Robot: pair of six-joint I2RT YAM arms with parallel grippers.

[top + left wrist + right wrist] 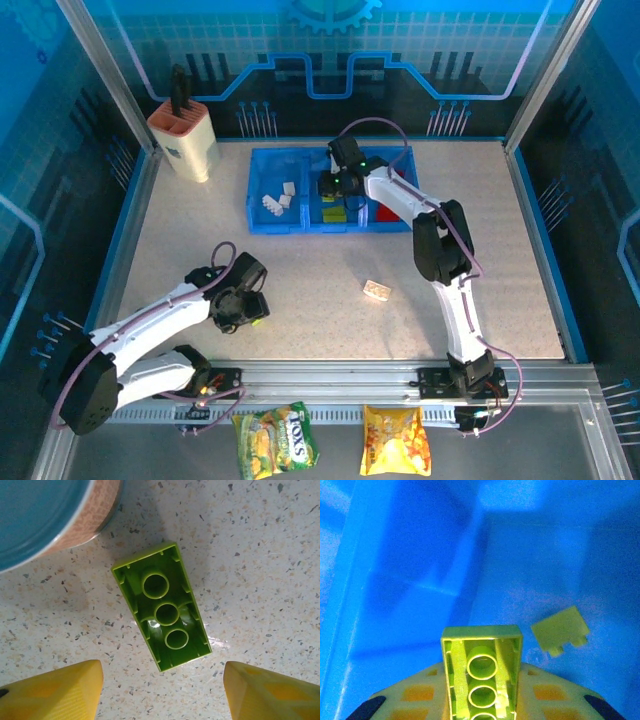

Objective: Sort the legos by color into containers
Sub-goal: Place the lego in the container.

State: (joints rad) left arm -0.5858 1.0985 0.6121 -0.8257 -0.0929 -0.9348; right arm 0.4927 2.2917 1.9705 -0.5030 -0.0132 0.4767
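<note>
My right gripper is shut on a lime green brick, held underside up over the blue tray, where another green brick lies. From above, this gripper hangs over the middle compartment of the tray. White bricks lie in the left compartment, green ones in the middle, red ones in the right. My left gripper is open just above the table. A green brick lies upside down ahead of its fingertips, untouched. A cream brick rests mid-table.
A small round can stands close beyond the green brick at the left gripper. A beige knife block is at the back left. Two snack bags lie below the table's near rail.
</note>
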